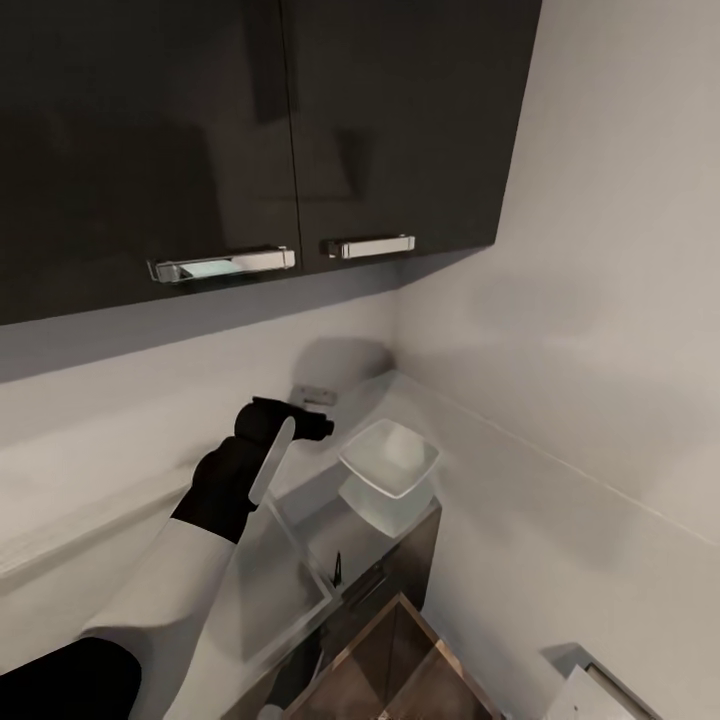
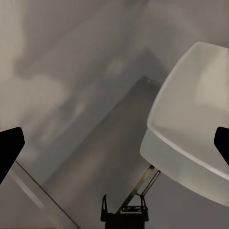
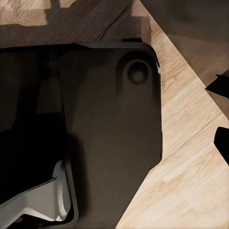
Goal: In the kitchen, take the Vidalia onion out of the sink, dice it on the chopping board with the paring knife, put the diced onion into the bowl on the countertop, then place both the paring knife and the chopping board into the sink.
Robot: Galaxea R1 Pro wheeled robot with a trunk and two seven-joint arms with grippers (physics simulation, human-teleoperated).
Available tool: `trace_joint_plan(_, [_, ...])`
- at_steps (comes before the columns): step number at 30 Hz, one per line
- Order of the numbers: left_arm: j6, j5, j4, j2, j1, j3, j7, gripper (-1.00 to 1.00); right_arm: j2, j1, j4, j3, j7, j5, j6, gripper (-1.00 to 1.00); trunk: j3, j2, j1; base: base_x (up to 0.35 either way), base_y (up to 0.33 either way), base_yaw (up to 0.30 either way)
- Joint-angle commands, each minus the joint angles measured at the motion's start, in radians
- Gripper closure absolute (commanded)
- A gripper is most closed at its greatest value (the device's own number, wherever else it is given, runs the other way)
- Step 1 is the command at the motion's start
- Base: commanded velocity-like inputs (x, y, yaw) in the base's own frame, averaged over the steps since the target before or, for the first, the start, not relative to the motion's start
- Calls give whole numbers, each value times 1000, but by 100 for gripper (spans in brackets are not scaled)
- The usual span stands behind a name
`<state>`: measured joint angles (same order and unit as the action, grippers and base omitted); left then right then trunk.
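A shallow white squarish bowl (image 1: 390, 458) sits on the grey reflective countertop (image 1: 318, 522) in the corner where two white walls meet. My left gripper (image 1: 296, 420) hovers just left of the bowl, above the counter. In the left wrist view its dark fingertips (image 2: 9, 149) stand wide apart and open, with the bowl (image 2: 193, 121) off to one side and bare countertop (image 2: 93, 160) between them. My right gripper (image 3: 222, 114) is open and holds nothing. The onion, sink, chopping board and paring knife are out of view.
Dark wall cabinets (image 1: 250, 130) with steel handles (image 1: 222, 265) hang over the counter, above my left arm. Dark brown base cabinets (image 1: 405, 560) stand below the counter's front edge. The right wrist view shows my dark base (image 3: 95, 129) over a wooden floor (image 3: 191, 162).
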<state>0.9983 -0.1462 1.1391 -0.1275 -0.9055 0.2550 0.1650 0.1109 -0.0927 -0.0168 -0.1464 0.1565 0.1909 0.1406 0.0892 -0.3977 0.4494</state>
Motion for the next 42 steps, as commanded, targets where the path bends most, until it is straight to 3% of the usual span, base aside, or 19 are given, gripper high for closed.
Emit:
trace_joint_plan(1, [3, -11, -4, 0, -1, 1, 10, -100, 1, -1, 0, -9, 3, 10, 4, -100, 4, -2, 1, 0, 0, 0])
trace_joint_plan(20, [-79, -15, -17, -10, -1, 0, 9, -100, 4, -1, -3, -13, -5, 3, 16, -100, 19, -2, 1, 0, 0, 0])
trace_joint_plan(35, [-121, -84, -19, -11, -1, 1, 7, -100, 6, -1, -3, -11, 4, 8, 7, -100, 22, -2, 1, 0, 0, 0])
trace_joint_plan(42, [-122, -95, -29, -11, -1, 1, -43, -100, 8, -1, -3, -10, 5, 8, 7, -100, 33, -2, 1, 0, 0, 0])
